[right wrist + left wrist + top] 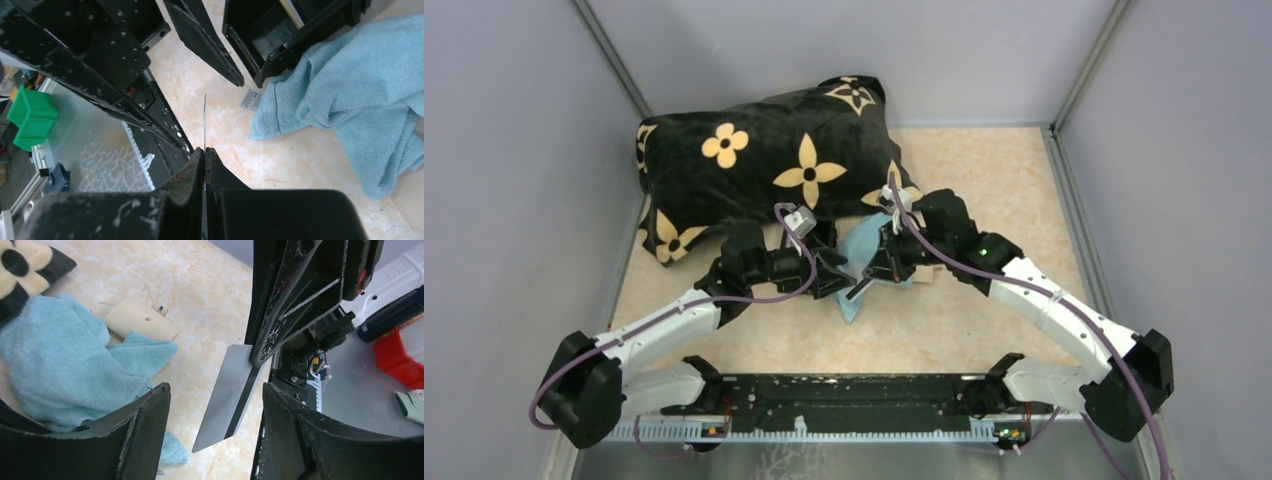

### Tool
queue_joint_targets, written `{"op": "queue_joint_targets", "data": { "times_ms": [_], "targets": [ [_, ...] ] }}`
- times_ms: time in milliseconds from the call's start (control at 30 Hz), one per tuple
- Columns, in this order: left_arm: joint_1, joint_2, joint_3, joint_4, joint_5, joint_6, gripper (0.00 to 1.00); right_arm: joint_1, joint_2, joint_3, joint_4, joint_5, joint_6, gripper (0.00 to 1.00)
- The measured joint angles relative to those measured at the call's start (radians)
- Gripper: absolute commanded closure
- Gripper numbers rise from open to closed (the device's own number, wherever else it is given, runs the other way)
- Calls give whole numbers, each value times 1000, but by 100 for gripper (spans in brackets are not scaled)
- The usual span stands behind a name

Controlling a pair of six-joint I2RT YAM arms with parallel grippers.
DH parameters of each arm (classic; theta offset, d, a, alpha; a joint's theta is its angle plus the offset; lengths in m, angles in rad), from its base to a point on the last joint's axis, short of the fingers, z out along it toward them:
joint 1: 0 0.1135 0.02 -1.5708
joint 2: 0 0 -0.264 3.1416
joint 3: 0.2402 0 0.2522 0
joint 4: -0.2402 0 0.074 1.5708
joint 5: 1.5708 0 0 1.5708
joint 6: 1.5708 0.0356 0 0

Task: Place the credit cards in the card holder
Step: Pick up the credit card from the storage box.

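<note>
At the back of the desk (200, 285) lies the black pillow with yellow flowers (764, 150), and in front of it a rumpled light blue terry cloth (60, 360). The two arms meet over the cloth's near edge. The left gripper (216, 387) has its jaws apart, one on each side of the grey card (227, 395), seemingly not touching it. The right gripper (205, 150) has its jaws pressed together on one end of that card, which hangs clear of the desk. The beige card (142, 317) holder lies flat on the desk, one edge partly covered by the cloth. A black boxy shape (295, 45) beside the cloth is something I cannot make out. The grey card looks light, thin, stiff and slick, so a pinch across a short end seems safest, and the flat holder likely needs an edge lifted first. A small white label (248, 98) by the cloth's hem carries print too small to read
</note>
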Motion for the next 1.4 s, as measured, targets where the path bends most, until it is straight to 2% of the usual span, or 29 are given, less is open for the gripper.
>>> {"op": "queue_joint_targets", "data": {
  "times_ms": [100, 200, 333, 533, 667, 933, 1233, 1400],
  "targets": [
    [0, 19, 2, -2, 28, 6, 29, -8, 0, 0, 11, -33, 6, 100],
    [0, 38, 5, -4, 52, 12, 36, -19, 1, 0, 23, -58, 9, 100],
    [0, 78, 28, -4, 89, 18, 57, -34, 2, -8, 37, -85, 9, 100],
    [0, 134, 59, -5, 154, 13, 99, -64, 17, -30, 45, -104, 6, 100],
    [0, 151, 67, -4, 181, 5, 100, -94, 21, -45, 45, -127, 3, 100],
    [0, 167, 73, 13, 177, -5, 100, -119, 20, -53, 42, -113, 6, 68],
    [0, 175, 70, 16, 69, -24, 100, -126, -32, -77, 19, 35, 8, 51],
    [-3, 176, 69, 15, -17, -34, 100, -126, -85, -105, 23, 159, 14, 49]
  ]
}}
